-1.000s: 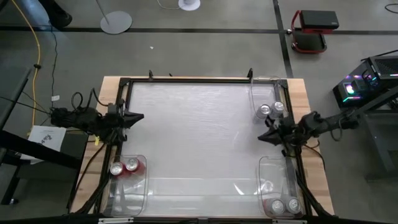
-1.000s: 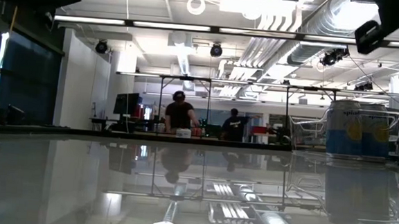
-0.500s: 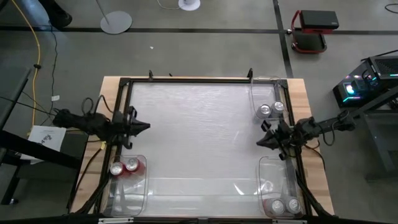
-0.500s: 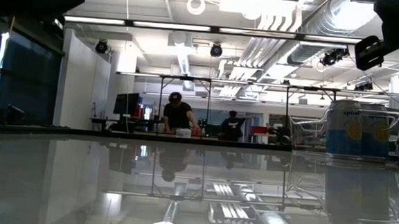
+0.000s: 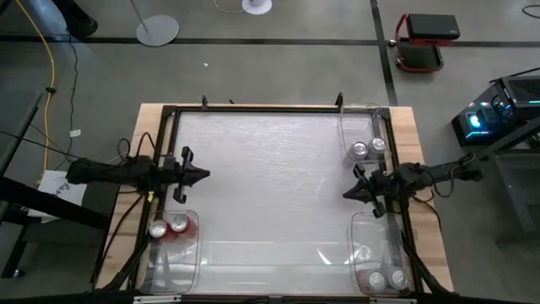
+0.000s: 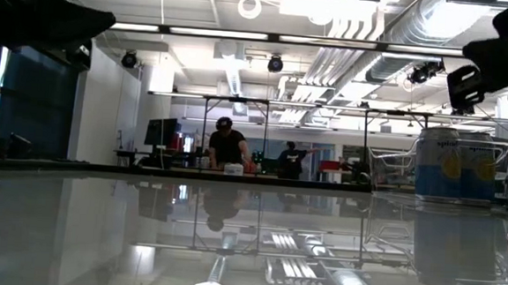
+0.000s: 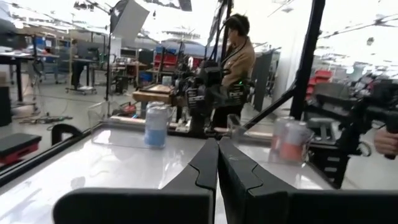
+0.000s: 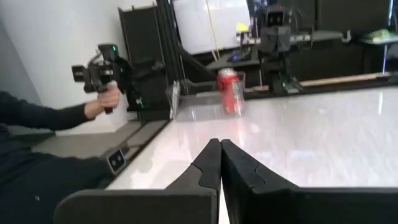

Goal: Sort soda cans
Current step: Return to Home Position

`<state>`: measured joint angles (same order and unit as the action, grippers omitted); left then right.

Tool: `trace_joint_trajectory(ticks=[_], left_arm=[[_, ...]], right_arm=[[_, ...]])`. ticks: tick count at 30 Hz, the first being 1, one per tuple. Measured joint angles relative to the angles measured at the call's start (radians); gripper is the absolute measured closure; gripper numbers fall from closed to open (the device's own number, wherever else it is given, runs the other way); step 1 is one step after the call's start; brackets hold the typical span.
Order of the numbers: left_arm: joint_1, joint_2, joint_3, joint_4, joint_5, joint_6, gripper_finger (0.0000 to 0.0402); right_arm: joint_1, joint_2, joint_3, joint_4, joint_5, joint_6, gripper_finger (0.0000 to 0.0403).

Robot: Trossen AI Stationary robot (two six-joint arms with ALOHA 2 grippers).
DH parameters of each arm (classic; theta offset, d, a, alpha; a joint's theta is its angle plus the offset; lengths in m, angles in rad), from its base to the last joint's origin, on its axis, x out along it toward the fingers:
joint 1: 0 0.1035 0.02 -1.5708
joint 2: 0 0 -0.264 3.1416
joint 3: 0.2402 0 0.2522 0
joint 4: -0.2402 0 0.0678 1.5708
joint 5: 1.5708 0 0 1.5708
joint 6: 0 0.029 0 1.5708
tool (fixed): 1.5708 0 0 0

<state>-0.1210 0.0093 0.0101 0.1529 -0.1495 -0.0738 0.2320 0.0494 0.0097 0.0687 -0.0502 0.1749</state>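
Cans (image 5: 358, 150) are sitting binned at lower left, upper right and lower right, while left gripper (image 5: 202, 176) and right gripper (image 5: 348, 193) are hovering, fingers pressed together, the right risking clipping nearby bins (image 5: 371, 232) if swung low.

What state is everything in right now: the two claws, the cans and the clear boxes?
Left gripper: shut, holding nothing, raised.
Right gripper: shut, holding nothing, raised.
Two red cans: upright, inside the bottom left bin.
Two silver cans: upright, inside the top right bin.
Two more silver cans: upright, inside the bottom right bin.
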Motion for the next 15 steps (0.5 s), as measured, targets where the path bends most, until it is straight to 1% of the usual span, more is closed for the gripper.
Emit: trace_joint_trajectory(ticks=[3,6,9,15], left_arm=[[0.075,0.000,0.000,-0.032,0.064,0.001,0.0401],[0.124,0.001,0.000,-0.086,0.133,0.029,0.0401],[0.141,0.001,0.000,-0.128,0.141,0.027,0.0401],[0.141,0.006,0.002,-0.148,0.137,0.014,0.0401]], right_arm=[[-0.042,0.002,0.000,-0.042,-0.037,0.008,0.0403],[-0.070,0.000,0.000,-0.037,-0.067,0.023,0.0403],[-0.077,0.000,0.000,-0.036,-0.079,0.008,0.0403],[-0.077,0.003,0.000,-0.043,-0.030,0.019,0.0403]])
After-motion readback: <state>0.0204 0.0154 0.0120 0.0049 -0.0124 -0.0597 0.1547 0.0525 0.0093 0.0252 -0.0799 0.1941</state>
